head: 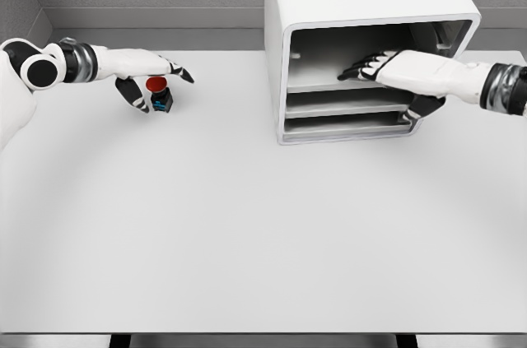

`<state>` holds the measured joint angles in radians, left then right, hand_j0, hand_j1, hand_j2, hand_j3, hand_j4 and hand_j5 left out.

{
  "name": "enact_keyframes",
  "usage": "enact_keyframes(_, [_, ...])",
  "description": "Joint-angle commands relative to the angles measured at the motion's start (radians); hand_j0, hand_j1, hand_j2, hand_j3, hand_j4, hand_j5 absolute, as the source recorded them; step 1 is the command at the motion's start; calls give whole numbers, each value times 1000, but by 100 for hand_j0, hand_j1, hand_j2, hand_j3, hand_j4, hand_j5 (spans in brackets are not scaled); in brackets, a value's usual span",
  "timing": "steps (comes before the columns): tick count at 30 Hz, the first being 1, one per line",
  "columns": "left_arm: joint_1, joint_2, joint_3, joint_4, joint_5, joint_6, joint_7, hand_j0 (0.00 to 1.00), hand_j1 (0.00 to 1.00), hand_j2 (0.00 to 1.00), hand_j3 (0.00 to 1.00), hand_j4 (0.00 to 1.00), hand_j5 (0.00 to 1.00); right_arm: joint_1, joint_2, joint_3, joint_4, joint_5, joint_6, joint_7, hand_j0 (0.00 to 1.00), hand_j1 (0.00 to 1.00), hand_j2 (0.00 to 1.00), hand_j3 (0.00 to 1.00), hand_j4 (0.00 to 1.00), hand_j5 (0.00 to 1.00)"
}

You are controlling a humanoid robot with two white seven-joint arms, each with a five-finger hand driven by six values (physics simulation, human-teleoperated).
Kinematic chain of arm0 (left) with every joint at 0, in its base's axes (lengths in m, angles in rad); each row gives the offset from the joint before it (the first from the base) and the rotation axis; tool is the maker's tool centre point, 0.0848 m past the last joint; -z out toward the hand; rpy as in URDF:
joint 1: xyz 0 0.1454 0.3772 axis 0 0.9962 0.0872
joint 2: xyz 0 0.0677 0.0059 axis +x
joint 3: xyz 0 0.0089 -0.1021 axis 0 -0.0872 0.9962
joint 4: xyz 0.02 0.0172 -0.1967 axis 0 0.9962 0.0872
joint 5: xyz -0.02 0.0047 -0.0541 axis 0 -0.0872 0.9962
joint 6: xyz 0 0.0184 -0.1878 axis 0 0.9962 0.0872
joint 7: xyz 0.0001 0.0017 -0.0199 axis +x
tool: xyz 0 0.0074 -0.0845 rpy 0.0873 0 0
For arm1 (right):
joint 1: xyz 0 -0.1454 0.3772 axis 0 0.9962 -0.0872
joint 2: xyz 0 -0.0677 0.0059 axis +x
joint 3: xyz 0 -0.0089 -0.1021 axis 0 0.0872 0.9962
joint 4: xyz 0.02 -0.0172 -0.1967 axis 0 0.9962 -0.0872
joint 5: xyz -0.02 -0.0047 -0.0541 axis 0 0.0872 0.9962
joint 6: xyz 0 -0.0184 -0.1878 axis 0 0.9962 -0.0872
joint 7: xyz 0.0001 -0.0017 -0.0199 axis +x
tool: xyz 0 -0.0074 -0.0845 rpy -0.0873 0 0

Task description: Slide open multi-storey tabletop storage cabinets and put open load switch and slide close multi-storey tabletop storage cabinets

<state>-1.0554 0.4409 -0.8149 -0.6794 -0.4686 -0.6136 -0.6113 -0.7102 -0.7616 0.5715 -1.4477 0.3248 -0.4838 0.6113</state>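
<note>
The load switch (160, 96), a small dark body with a red button on top, is seen standing upright on the table (247, 241) at the far left, well apart from the storage cabinet (362, 44) at the far right. The left hand (148, 72) is held directly over and around it: the fingers (177, 70) are spread above and past the button while the thumb hangs at its left side, and no firm closure on the switch can be made out. The switch's long axis is vertical, so a grasp from the sides appears to be called for. The left hand is by far the nearer to the switch. The right hand (387, 68) is laid with fingers extended on the upper shelf (321, 83) inside the cabinet's open front, holding nothing. Between switch and cabinet only bare tabletop is seen; the right forearm across the opening is judged the likeliest obstruction to placement.
</note>
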Motion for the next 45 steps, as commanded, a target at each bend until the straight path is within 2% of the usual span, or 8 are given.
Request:
enact_keyframes(1, [0, 2, -1, 0, 4, 3, 0, 83, 83, 83, 83, 83, 83, 0, 1, 39, 4, 3, 5, 0, 100, 100, 100, 100, 100, 100])
enact_keyframes(10, [-2, 10, -4, 0, -15, 3, 0, 76, 76, 76, 76, 76, 76, 5, -8, 25, -39, 10, -114, 0, 100, 100, 100, 100, 100, 100])
enact_keyframes(16, [-2, 9, -7, 0, -18, 3, 0, 60, 60, 60, 60, 60, 60, 26, -44, -9, -97, 2, -127, 0, 100, 100, 100, 100, 100, 100])
enact_keyframes(21, [-2, 10, -7, 0, -18, 3, 0, 38, 38, 38, 38, 38, 38, 80, -70, -67, -129, 0, -127, 0, 100, 100, 100, 100, 100, 100])
enact_keyframes(32, [-8, 25, -7, -22, -5, 3, 0, 32, 32, 32, 32, 32, 32, 166, -105, -154, -183, -1, -127, 0, 100, 100, 100, 100, 100, 100])
enact_keyframes(39, [20, 143, -10, -328, 61, 3, 0, 32, 32, 32, 32, 32, 32, 221, -107, -196, -194, 0, -127, 0, 100, 100, 100, 100, 100, 100])
enact_keyframes(42, [32, 268, -24, -569, 149, 3, 0, 33, 33, 33, 33, 33, 33, 252, -130, -220, -223, 0, -127, 0, 100, 100, 100, 100, 100, 100])
enact_keyframes(45, [46, 297, -24, -684, 173, 3, 0, 33, 33, 33, 33, 33, 33, 258, -131, -220, -232, 0, -127, 0, 100, 100, 100, 100, 100, 100])
